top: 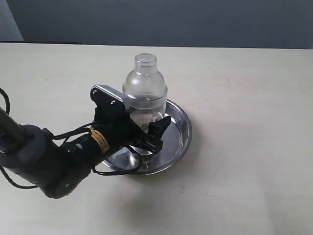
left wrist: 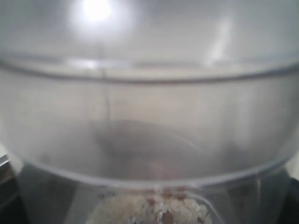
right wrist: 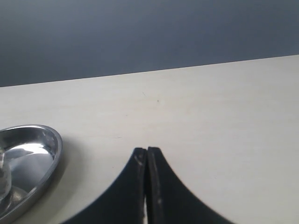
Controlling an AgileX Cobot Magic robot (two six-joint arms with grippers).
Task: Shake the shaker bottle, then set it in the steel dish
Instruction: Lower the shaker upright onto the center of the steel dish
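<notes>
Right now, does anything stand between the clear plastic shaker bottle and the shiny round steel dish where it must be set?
Nothing visible does. The clear plastic shaker bottle is upright over the base of the shiny round steel dish, with the left gripper around its lower body. I cannot tell whether it touches the base.

A pale cream table takes up most of what I can see, its top smooth and matte. Behind the table's far edge stands a dark grey-blue wall, with a lighter panel at the table's far left corner. A tiny dark speck marks the table near that far edge.
</notes>
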